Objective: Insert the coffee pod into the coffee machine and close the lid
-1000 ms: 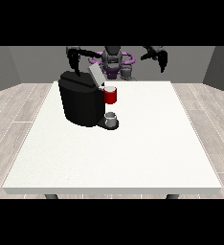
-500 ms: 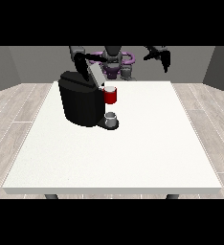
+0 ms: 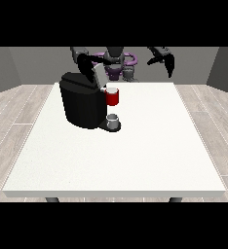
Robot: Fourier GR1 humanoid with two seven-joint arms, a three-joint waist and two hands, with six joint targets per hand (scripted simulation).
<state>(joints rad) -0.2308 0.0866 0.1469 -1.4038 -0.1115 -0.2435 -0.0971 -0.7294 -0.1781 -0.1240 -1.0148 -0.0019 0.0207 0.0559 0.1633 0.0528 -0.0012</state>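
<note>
Now lid-closing step, I judge: coffee pod (image 3: 113, 97) sits in coffee machine (image 3: 83, 100), lid (image 3: 99, 75) raised. Hand at view's left (image 3: 85, 63) at lid's left edge, fingers unclear. Hand at view's right (image 3: 165, 59) idle, fingers relaxed. Next you push lid down.

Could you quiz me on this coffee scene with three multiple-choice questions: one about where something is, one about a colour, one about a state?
1. Where does the coffee machine stand on the table?
A. towards the view's left, far half
B. near right corner
C. dead centre

2. What colour is the part on the machine's front?
A. blue
B. red
C. yellow

3. How is the lid?
A. shut flat
B. raised
C. missing

Answers: 1 A, it stands left of the middle, towards the robot. 2 B, it is plainly red. 3 B, the grey flap stands up above the machine.
</note>
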